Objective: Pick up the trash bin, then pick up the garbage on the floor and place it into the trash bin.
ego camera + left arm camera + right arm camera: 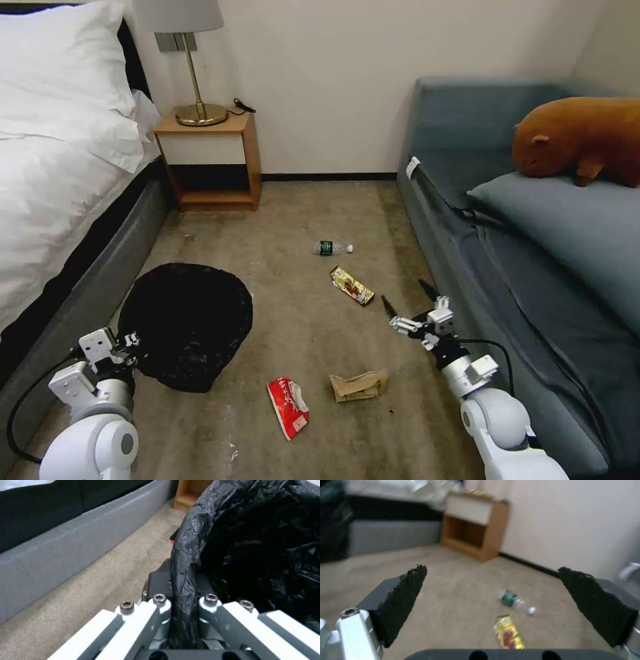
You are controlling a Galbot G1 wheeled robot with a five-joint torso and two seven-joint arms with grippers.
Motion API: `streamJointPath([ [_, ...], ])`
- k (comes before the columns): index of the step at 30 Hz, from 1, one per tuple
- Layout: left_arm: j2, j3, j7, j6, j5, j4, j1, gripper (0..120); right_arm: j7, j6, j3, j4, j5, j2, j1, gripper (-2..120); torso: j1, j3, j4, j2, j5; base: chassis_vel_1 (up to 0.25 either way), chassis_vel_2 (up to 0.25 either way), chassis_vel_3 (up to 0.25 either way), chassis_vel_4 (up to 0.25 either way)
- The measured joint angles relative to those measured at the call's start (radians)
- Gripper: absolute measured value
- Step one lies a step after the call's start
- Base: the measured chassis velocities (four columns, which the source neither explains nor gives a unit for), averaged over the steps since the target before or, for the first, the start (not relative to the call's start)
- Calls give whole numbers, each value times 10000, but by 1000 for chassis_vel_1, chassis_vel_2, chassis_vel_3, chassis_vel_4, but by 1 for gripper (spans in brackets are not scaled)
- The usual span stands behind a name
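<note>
Head view: left gripper (130, 343) pinches bagged rim of trash bin (187, 323), prob. lifted off floor (300, 320) so it travels w/ the arm. Right gripper (407, 303), fingers wide & empty, hangs just beside snack wrapper (352, 285); bottle (331, 248) beyond.

Trash bin (187, 323) white body hidden under black bag, left hand (185, 590) fingertips buried in bag folds

Colours, floor litter and bin
Bin (187, 327): black crinkly liner. Carpet (300, 320): tan-brown. Packet (289, 407): red-and-white. Bag (359, 386): brown. Wrapper (352, 285): gold-brown. Bottle (332, 248): clear, green label, white cap.
</note>
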Motion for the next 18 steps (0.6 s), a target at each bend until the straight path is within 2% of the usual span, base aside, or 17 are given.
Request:
streamJointPath([
  [2,36,29,6,0,6,113,-97,4,-802,-153,198,-14,-239,-100,72,100,0,0,-4,0,-3,0,0,0,0],
  [3,36,29,6,0,6,113,-97,4,-802,-153,198,-14,-239,-100,72,100,0,0,-4,0,-3,0,0,0,0],
  [5,75,16,48,-34,-5,277,-169,4,-1784,-373,418,-21,-650,-271,399,100,0,1,-4,0,-2,0,0,0,0],
  [6,75,16,48,-34,-5,277,-169,4,-1784,-373,418,-21,-650,-271,399,100,0,1,-4,0,-2,0,0,0,0],
  [8,132,-14,109,-88,-85,300,-184,4,-2555,-490,616,8,-920,-634,681,100,0,1,-1,0,-1,0,0,0,0],
  [9,132,-14,109,-88,-85,300,-184,4,-2555,-490,616,8,-920,-634,681,100,0,1,-1,0,-1,0,0,0,0],
  [11,147,-57,140,-139,-136,312,-198,4,-2859,-600,491,-27,-1040,-1292,923,100,0,0,-4,0,-4,0,0,0,0],
  [13,137,-71,139,-167,-132,341,-194,4,-3026,-613,391,-182,-1226,-1570,1103,100,0,0,-4,0,-8,0,0,0,0],
  [18,3,-130,137,-225,-120,348,-166,4,-3429,-485,17,-942,-1841,-1702,1491,100,0,0,-1,0,0,0,0,0,0],
])
